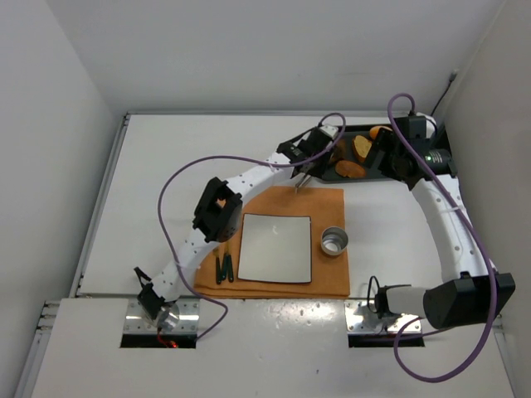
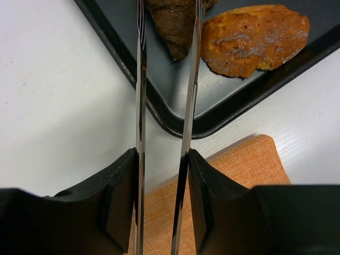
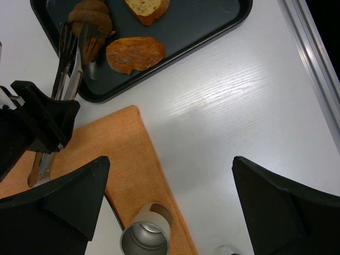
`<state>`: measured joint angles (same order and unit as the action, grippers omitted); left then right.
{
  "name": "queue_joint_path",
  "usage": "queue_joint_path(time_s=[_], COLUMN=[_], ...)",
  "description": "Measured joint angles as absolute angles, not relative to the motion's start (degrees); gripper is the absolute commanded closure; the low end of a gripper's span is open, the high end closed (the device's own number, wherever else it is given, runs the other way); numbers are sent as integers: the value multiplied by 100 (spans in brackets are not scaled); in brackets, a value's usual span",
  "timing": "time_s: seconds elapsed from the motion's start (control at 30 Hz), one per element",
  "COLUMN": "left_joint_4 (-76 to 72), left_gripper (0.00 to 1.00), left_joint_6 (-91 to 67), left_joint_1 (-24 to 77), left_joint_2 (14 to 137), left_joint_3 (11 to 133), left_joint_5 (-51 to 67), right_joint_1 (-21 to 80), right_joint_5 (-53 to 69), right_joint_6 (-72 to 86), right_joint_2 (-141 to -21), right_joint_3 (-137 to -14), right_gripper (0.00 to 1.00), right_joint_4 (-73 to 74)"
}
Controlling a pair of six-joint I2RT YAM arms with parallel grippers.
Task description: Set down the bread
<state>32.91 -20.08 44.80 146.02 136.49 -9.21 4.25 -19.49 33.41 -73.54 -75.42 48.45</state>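
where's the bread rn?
Right wrist view, upper left: the bread sits in the corner of the dark tray, between the tines of the tongs held by the left pincer, beside an orange-tan slice.

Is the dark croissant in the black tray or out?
In it: the croissant sits inside the rim of the black tray, between the tips of the tongs.

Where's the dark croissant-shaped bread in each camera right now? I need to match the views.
Top external: the bread sits upper right, in the left end of the tray.
Left wrist: the bread is at top centre, between the blades of the tongs.
Right wrist: the bread is upper left, at the tong tips.
Shared landmark: the flat orange slice lying just beside it.
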Motion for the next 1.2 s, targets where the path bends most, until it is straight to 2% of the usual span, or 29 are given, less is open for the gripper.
queue_joint_path(time_s=[0.23, 0.43, 0.57, 0.7, 1.03, 1.2], left_joint_4=[3057, 2814, 2580, 2447, 2528, 2528], left_gripper=[92, 93, 95, 95, 97, 97], left_joint_6=[-1999, -1990, -1975, -1977, -2150, -2309], left_joint_1=[4480, 4480, 4480, 4501, 4737, 5057], left_joint_2=[14020, 13131, 12237, 11238, 8134, 6694], left_joint_3=[13072, 12787, 12114, 10967, 7037, 5859], left_joint_5=[-1070, -1238, -1339, -1380, -1345, -1214], right_joint_1=[425, 425, 425, 425, 425, 425], right_joint_5=[-1953, -1962, -2001, -2051, -2043, -2029], right_joint_6=[3341, 3341, 3341, 3341, 3341, 3339], right_joint_2=[-7354, -7352, -7349, -7345, -7336, -7338], right_joint_3=[-7498, -7491, -7491, -7472, -7275, -7229], right_gripper=[0, 0, 0, 0, 0, 0], right_joint_4=[4845, 4845, 4845, 4838, 4689, 4611])
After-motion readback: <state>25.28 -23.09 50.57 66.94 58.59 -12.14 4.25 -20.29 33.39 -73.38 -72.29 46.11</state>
